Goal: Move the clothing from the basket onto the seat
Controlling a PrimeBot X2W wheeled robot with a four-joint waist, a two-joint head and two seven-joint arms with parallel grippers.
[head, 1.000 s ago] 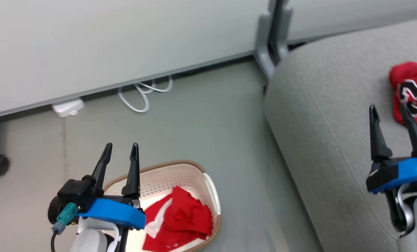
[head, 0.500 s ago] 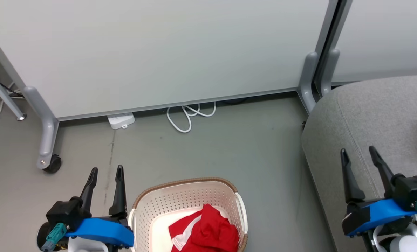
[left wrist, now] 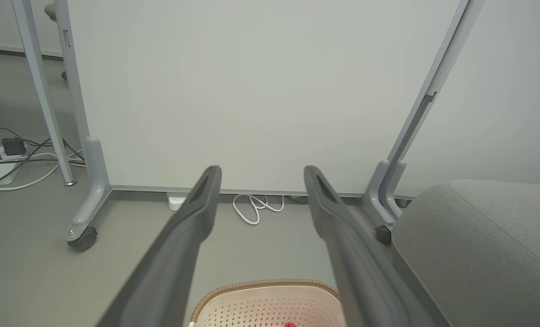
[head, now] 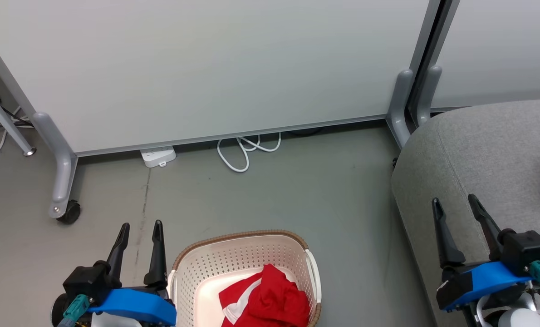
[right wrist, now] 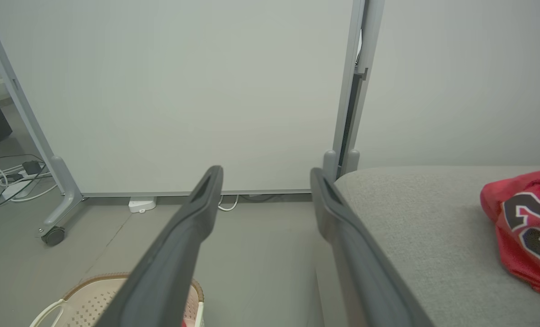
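Observation:
A red garment with white trim [head: 263, 299] lies crumpled in the cream basket [head: 233, 256] on the floor at the bottom centre of the head view. My left gripper [head: 140, 229] stands open and empty just left of the basket. The basket's brown rim [left wrist: 265, 285] lies below my left fingers. The grey seat [head: 488, 150] fills the right side, and my right gripper [head: 454, 204] hangs open over its near edge. The red jersey with black-and-white numbers [right wrist: 526, 227] lies on the seat [right wrist: 415, 218], to the right of my right fingers.
White partition panels on grey legs stand behind, with a castor [head: 68, 212] at the left and a post base [head: 404, 104] by the seat. A white power strip [head: 158, 156] and looped cable [head: 243, 152] lie at the wall's foot. Bare floor separates basket and seat.
The head camera has swung left and back, so the basket sits nearer centre and the jersey has slid off the right edge. Both grippers stay open and empty.

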